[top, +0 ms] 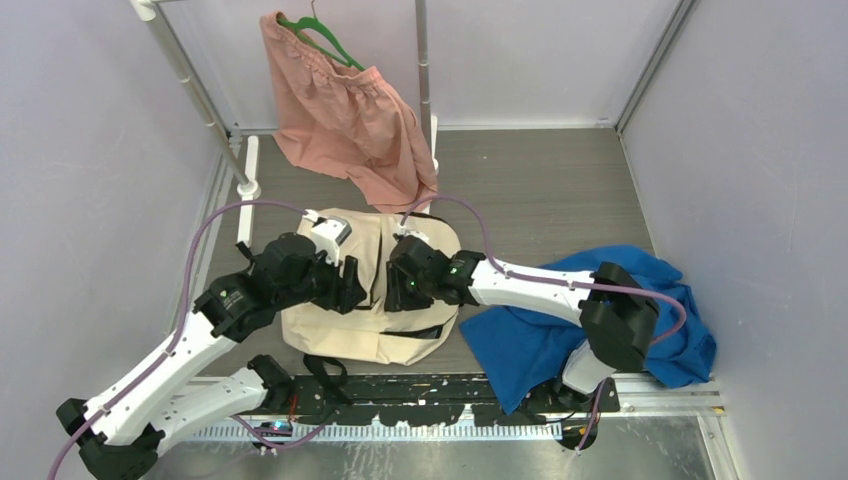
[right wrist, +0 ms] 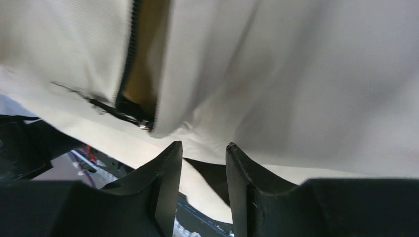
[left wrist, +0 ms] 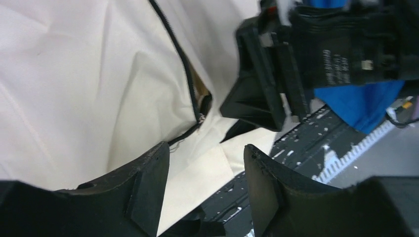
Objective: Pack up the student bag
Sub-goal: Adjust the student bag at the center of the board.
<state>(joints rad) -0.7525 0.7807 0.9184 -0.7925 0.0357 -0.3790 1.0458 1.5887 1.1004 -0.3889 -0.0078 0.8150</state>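
The big grey table (top: 540,190) holds everything. In the middle of it lies the student bag (top: 330,335), flat on its back, close to the two arms. A blue cloth (top: 530,340) is heaped just to the right of the bag and touches its edge. A pink garment (top: 345,125) hangs on a green hanger (top: 320,35) at the back, above the top of the bag. I can see nothing inside the bag yet, so I think the packing has hardly begun. The bag must be opened wide first, and then things must go in. Both arms reach over the middle of the bag and face each other. The left gripper (left wrist: 205,158) is right over the cream cloth, with its fingers wide apart and nothing between them. The right gripper (right wrist: 203,150) is just across from it, also right at the cloth. Its fingers are closer together, with a small gap, and nothing looks pinched in them. Between the two grippers runs the black zipper (left wrist: 180,64). It is open a little, and a brown inside shows through the slit.
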